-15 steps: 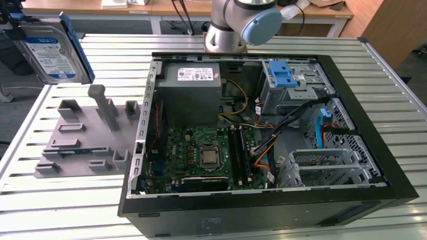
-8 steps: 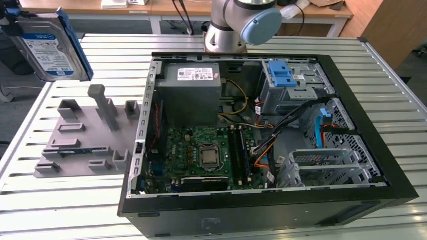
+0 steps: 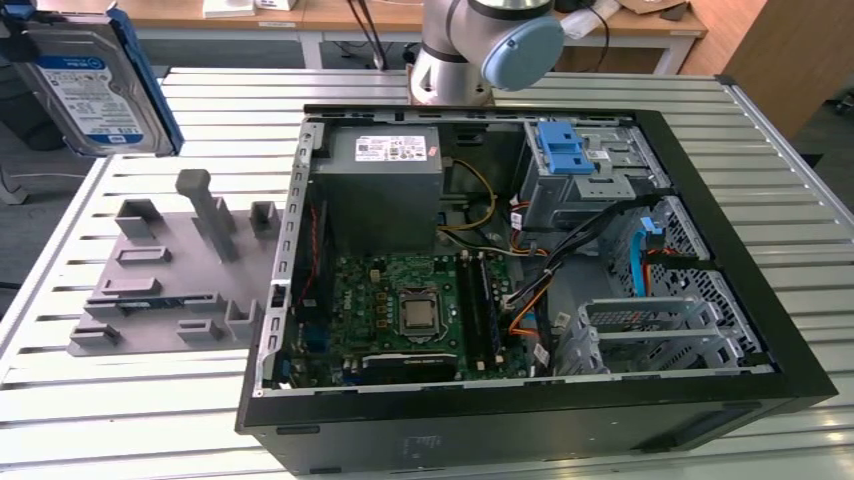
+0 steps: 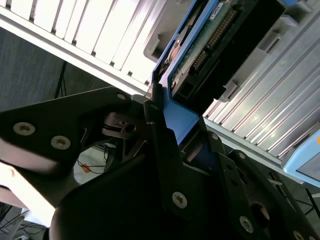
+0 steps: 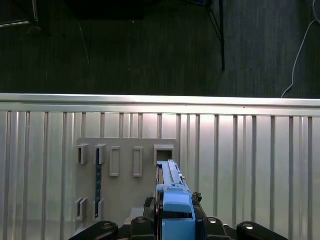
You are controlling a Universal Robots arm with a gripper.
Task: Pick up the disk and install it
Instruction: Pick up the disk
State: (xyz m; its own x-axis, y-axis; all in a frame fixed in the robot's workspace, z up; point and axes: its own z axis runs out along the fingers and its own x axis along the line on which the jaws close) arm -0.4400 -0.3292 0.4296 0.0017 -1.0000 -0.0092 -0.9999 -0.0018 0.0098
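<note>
Tool (image 4: 181, 126): closed narrow on the disk. In the second wrist view the black fingers (image 4: 162, 135) press the blue carrier frame from both sides.
Grip site: one end of the carrier. The rest of the drive juts out past the fingertips.
Disk, exterior view (image 3: 87, 85): flat silver drive with a white-and-blue label face and blue plastic along its edges. It stands roughly on edge, slightly tilted.
Disk, second wrist view (image 4: 215, 35): the underside shows a green circuit board and a dark connector row.
Disk, first wrist view (image 5: 172, 195): seen edge-on, with the blue frame uppermost.
Disk position: in the air, clear of the desk (image 3: 134, 400). In the exterior view it sits at about 10 o'clock from the computer case (image 3: 534, 430).
Below the disk: a grey fixture plate (image 5: 125, 190) with upright slots. In the exterior view this plate (image 3: 147, 290) lies at 9 o'clock from the case, just beside it.
Case: lying open on the slatted desk.
Case contents: grey power supply (image 3: 387, 190) toward 10 o'clock, green motherboard (image 3: 400, 305) at centre, bare blue latch (image 3: 566, 150) toward 1 o'clock, perforated drive cage (image 3: 654, 330) toward 4 o'clock.
Arm (image 3: 467, 45): its base stands at 12 o'clock, behind the case.
</note>
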